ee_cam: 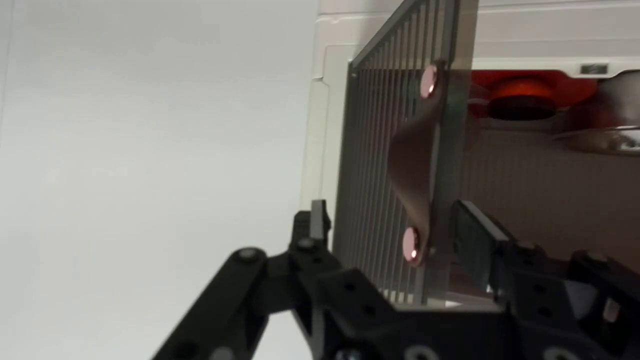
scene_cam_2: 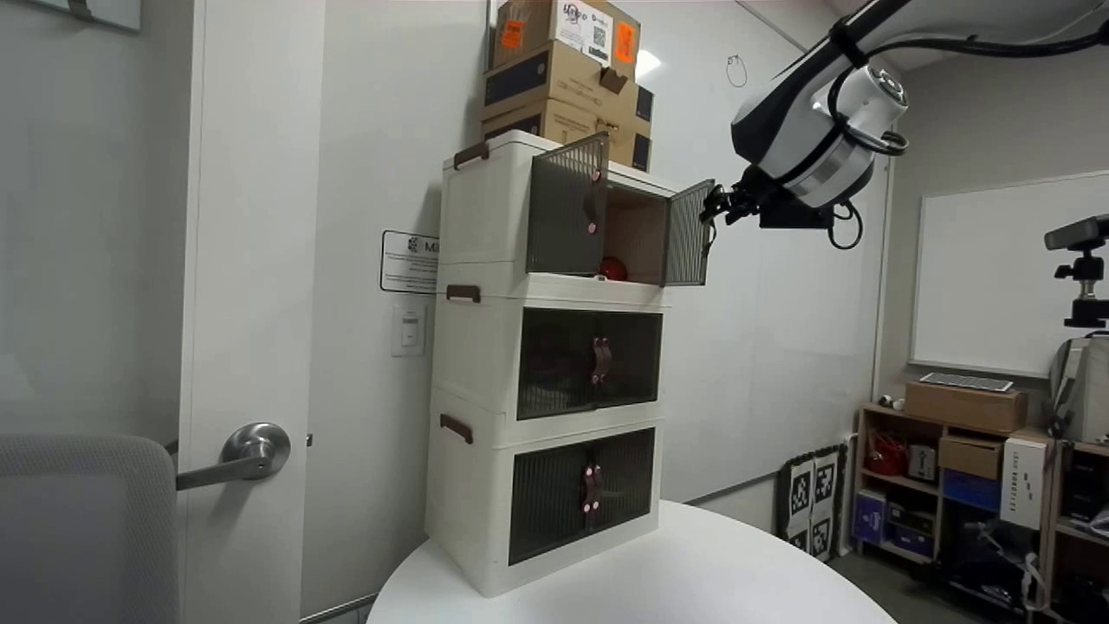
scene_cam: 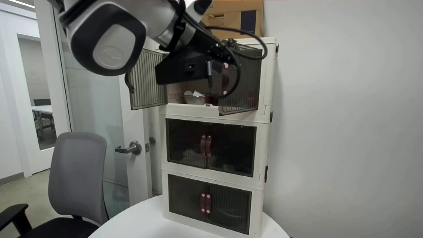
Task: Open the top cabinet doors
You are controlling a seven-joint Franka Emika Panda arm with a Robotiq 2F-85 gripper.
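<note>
Nearest of all is the gripper [ee_cam: 395, 230], its fingers [ee_cam: 317, 220] spread and clasping nothing, one on either side of the free edge of the right top door [ee_cam: 375, 165]; whether either touches it, I cannot tell. A reddish-brown handle [ee_cam: 412, 160] runs beside that edge. Both this door and the left top door [scene_cam_2: 563, 208] stand swung outward at the top of the cabinet [scene_cam_2: 476, 347]. Inside are a metal bowl [scene_cam: 194, 99] and something red [scene_cam_2: 613, 269]. Below, the middle doors [scene_cam: 218, 148] and bottom doors [scene_cam: 216, 206] are closed. Cardboard boxes [scene_cam_2: 572, 91] sit stacked on top, and the cabinet stands on a white table [scene_cam_2: 719, 572].
</note>
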